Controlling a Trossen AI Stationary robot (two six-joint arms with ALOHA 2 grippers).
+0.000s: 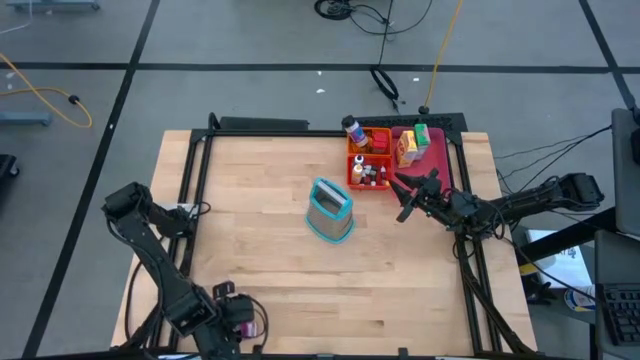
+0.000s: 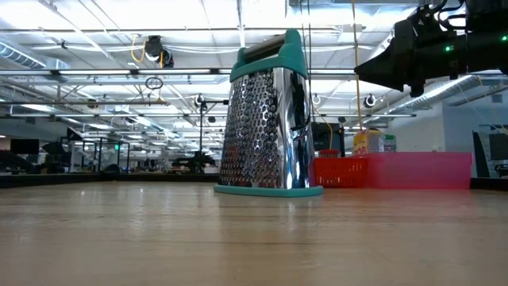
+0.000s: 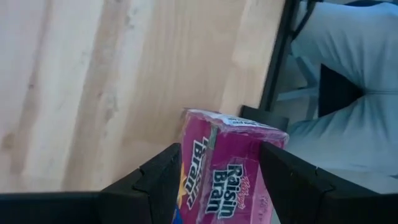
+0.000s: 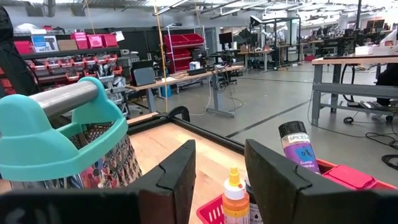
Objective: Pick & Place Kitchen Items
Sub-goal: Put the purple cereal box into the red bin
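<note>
From my seat, the left arm is folded low at the near left corner of the table (image 1: 260, 270). Its left gripper (image 3: 221, 177) is part open around a pink Raisin Bran box (image 3: 227, 168), one finger (image 3: 155, 183) on each side. Only the left wrist view shows the printing on that box; from above it is just a pink patch by the near edge. The same wrist view shows the table's dark frame close behind the box.

Mid-table stands a teal-framed grater (image 1: 330, 211), upright, with bare wood all around it. The low view shows it apart from the trays behind.

The right arm reaches in from the right edge, its right gripper (image 1: 412, 195) raised above the table just beside the orange tray (image 1: 369, 159). Its fingers (image 4: 171, 177) stand parted with nothing between them. Its wrist view shows an orange-capped bottle (image 4: 235, 199) and a black-capped spice jar (image 4: 299, 148), detail too small to make out from overhead.

At the far right corner, the pink tray (image 1: 436, 148) touches the orange one and carries a yellow box (image 1: 407, 150) and a green box (image 1: 421, 134).
</note>
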